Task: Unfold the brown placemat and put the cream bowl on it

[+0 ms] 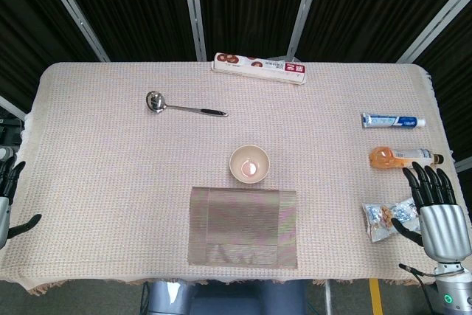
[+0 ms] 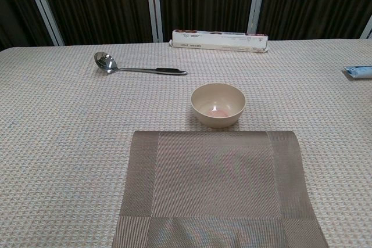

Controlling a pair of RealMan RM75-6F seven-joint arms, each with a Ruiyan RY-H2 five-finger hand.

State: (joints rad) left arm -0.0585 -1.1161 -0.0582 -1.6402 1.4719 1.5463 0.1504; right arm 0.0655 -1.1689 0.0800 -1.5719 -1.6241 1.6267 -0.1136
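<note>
The brown placemat (image 1: 243, 226) lies at the table's near edge, centre, folded over on itself with a doubled band along its near side; the chest view shows the placemat (image 2: 215, 184) filling the foreground. The cream bowl (image 1: 249, 164) stands upright and empty just beyond the mat's far edge, and the bowl (image 2: 218, 104) sits apart from it on the cloth. My right hand (image 1: 435, 208) hovers at the right table edge, fingers spread, holding nothing. My left hand (image 1: 9, 197) shows partly at the left edge, fingers apart and empty.
A steel ladle (image 1: 181, 105) lies at the back left. A long flat box (image 1: 259, 68) sits at the far edge. At the right lie a toothpaste tube (image 1: 392, 120), an orange bottle (image 1: 402, 157) and a snack packet (image 1: 387, 217) close to my right hand.
</note>
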